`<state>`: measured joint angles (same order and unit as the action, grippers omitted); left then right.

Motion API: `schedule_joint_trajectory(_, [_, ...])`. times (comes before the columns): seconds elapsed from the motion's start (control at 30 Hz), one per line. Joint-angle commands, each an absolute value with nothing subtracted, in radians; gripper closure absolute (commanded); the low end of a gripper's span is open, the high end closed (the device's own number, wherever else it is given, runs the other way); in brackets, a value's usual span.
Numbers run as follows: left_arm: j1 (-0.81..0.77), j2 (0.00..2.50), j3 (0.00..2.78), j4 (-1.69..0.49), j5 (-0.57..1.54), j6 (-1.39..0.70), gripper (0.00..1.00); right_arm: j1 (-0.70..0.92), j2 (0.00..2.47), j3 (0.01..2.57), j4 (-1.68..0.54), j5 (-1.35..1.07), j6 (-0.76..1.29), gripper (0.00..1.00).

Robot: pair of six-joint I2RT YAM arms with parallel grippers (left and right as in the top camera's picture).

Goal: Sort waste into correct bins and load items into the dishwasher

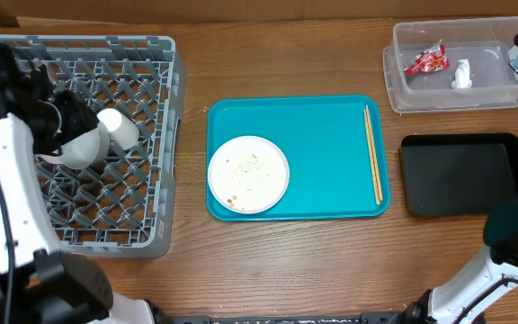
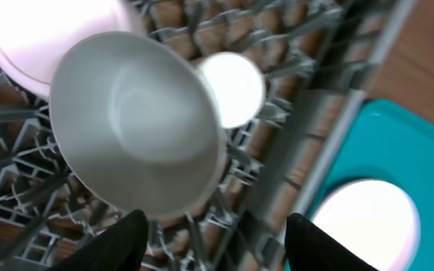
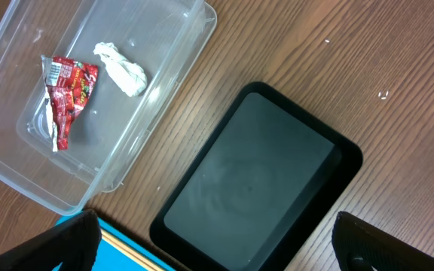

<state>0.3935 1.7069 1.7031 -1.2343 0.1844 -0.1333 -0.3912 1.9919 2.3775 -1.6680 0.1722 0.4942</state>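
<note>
Lying tilted in the rack (image 1: 151, 54), the bowl (image 2: 138, 128) turns its hollow toward the left wrist camera. The cup (image 2: 232, 86) sits just beside it at 2 o'clock. The dish (image 2: 44, 38) is at 10 o'clock, and the bowl's rim overlaps it. The left gripper (image 2: 213, 226) hovers at the bowl's 6 o'clock edge with its jaws spread. One finger overlaps the rim in the blurred view, the other stands clear, so it seems to be let go rather than gripped.

On the table (image 1: 286, 261), the rack sits at 9 o'clock and the teal tray (image 1: 331, 117) in the middle. The plate (image 1: 248, 174) lies at 8 o'clock on that tray, speckled with scraps (image 1: 245, 166). The chopsticks (image 1: 372, 153) lie along the tray's 3 o'clock edge.

The tub (image 1: 394, 54) stands at 2 o'clock on the table and holds the wrapper (image 1: 425, 61) and the tissue (image 1: 461, 74), which lie near each other. The black tray (image 1: 461, 175) lies at 4 o'clock, near the tub but not touching it. The right gripper (image 3: 215, 226) hangs above the black tray — jaws wide apart, gripping nothing.
</note>
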Motion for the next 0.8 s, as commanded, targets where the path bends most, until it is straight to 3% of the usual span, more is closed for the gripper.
schedule_joint_trajectory(0.0, [0.373, 1.745, 1.665, -1.213, 0.089, -0.184, 0.39, -0.390, 1.967, 2.402, -1.663, 0.179, 0.498, 0.00])
schedule_joint_trajectory(0.2, [0.333, 1.815, 1.657, -1.196, 0.087, -0.184, 0.40, -0.390, 1.967, 2.402, -1.663, 0.179, 0.498, 0.00])
schedule_joint_trajectory(0.33, [0.309, 1.839, 1.657, -1.192, 0.079, -0.184, 0.47, -0.390, 1.967, 2.402, -1.663, 0.179, 0.498, 0.00])
schedule_joint_trajectory(0.77, [0.307, 1.840, 1.658, -1.193, 0.066, -0.184, 0.85, -0.390, 1.967, 2.402, -1.663, 0.179, 0.498, 0.00])
